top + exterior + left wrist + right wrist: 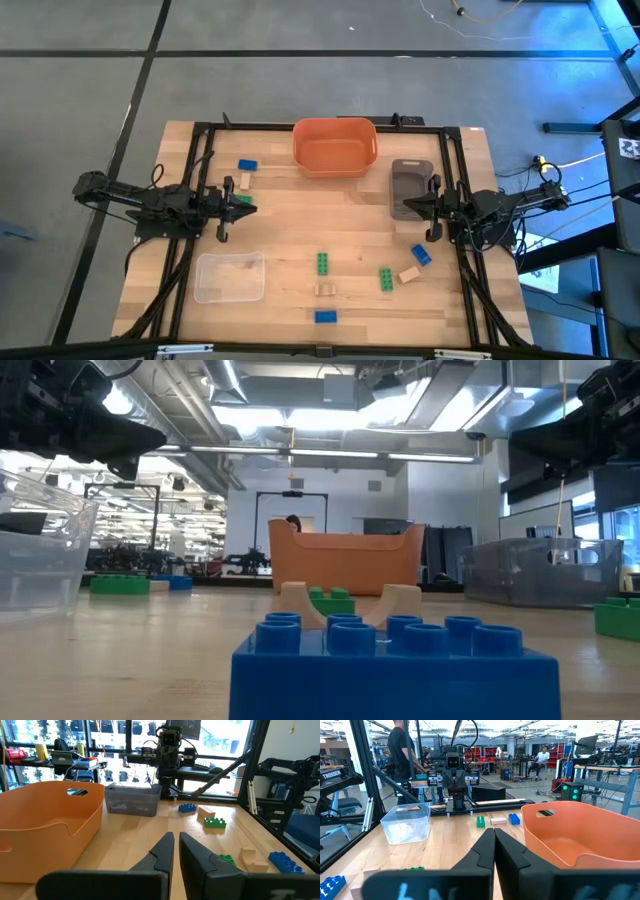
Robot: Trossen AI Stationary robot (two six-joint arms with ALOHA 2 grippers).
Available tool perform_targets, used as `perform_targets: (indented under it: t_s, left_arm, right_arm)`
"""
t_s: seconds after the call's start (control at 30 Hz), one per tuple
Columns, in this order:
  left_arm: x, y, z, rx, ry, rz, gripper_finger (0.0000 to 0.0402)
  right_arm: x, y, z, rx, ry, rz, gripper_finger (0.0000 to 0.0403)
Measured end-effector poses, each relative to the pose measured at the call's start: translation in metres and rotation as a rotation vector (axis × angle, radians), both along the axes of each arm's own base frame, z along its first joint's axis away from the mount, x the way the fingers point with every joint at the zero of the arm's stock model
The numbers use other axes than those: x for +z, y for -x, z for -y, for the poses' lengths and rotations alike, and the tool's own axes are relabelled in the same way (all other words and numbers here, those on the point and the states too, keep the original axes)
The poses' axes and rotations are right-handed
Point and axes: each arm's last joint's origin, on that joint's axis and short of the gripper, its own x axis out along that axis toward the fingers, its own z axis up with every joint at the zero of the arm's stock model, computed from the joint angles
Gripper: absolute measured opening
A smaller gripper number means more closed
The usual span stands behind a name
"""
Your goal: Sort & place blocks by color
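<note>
Left gripper [243, 205] hovers at the table's left edge, fingers [162, 851] nearly pressed together, a thin slit between them, pinching nothing. Right gripper [412, 207] sits opposite beside the grey tray [409, 186], its fingers [487, 845] closed tight, empty too. Both look parked facing inward, probably so either can reach its half. Blocks lie loose on the wood: a blue block [247, 165] and tan one [245, 180] near the left claw, green blocks [325, 263] mid-table, another blue block [421, 254] by the right. Orange bowl [334, 146] and clear tray [229, 276] wait, nothing sorted yet
</note>
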Motion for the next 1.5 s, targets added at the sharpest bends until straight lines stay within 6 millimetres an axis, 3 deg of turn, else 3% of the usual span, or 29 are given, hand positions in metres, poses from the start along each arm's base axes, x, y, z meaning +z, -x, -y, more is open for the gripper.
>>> perform_targets:
  t_s: [0.97,1.1,1.27,1.4,1.5]
  left_arm:
    - [0.005,0.0,0.0,0.003,0.017,0.052,0.0021]
    - [0.015,0.002,0.0,-0.036,0.176,0.161,0.0021]
    - [0.033,0.006,-0.007,0.145,0.344,0.299,0.0024]
    - [0.061,0.009,-0.008,0.196,0.334,0.235,0.0054]
    - [0.08,0.003,-0.01,0.255,0.293,0.069,0.01]
  right_arm:
    - [0.0,0.0,0.0,0.0,0.0,0.0,0.001]
    - [0.0,0.0,0.0,0.0,0.0,0.0,0.001]
    - [0.0,0.0,0.0,0.0,0.0,0.0,0.001]
    - [0.0,0.0,0.0,0.0,0.0,0.0,0.001]
    - [0.0,0.0,0.0,0.0,0.0,0.0,0.001]
